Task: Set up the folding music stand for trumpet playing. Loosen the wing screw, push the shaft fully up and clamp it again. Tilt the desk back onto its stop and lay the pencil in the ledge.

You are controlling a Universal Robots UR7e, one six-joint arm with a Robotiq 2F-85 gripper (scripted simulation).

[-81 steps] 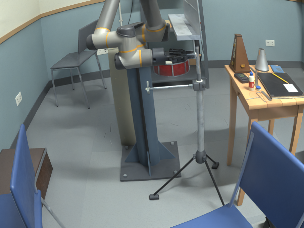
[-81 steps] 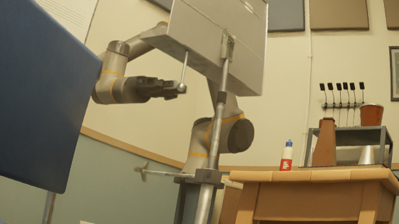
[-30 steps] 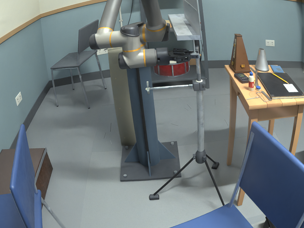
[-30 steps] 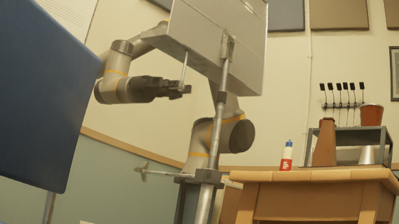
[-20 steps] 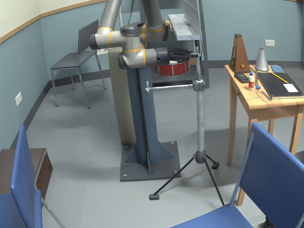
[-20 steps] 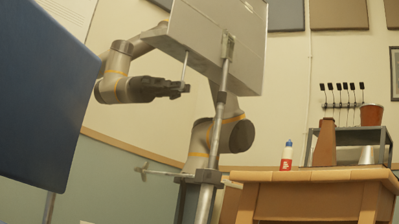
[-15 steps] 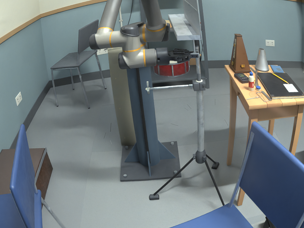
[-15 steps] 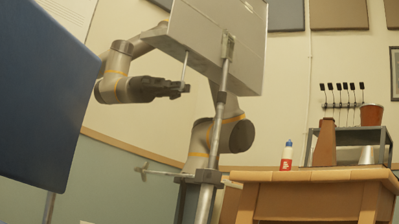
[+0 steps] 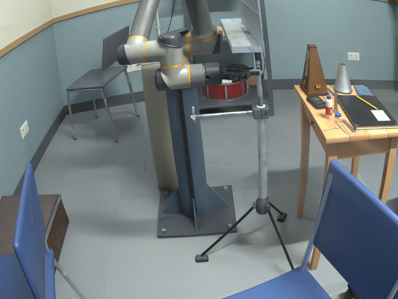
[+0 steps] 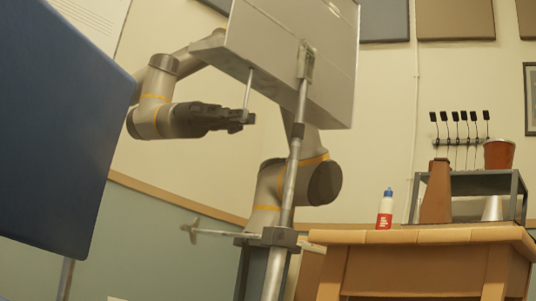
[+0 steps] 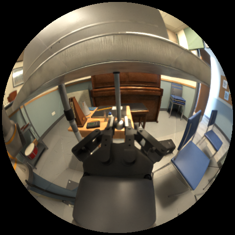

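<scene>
The music stand's metal desk (image 10: 296,56) sits high on its shaft (image 9: 262,144), with its ledge (image 9: 239,35) jutting toward the arm. A thin rod (image 10: 247,89) hangs down from the underside of the ledge and ends in a small knob (image 11: 119,124). The collar (image 9: 260,111) on the shaft carries a long wing screw (image 9: 221,114) pointing left. The yellow pencil (image 9: 366,102) lies on the black folder on the table. My gripper (image 11: 119,122) reaches in level under the ledge and is closed on the rod's lower end.
The robot's blue pedestal (image 9: 189,161) stands just left of the stand's tripod legs. The wooden table (image 9: 350,128) to the right holds a metronome (image 9: 313,66), a bottle and a folder. A blue chair (image 9: 347,231) stands in front, another at the lower left.
</scene>
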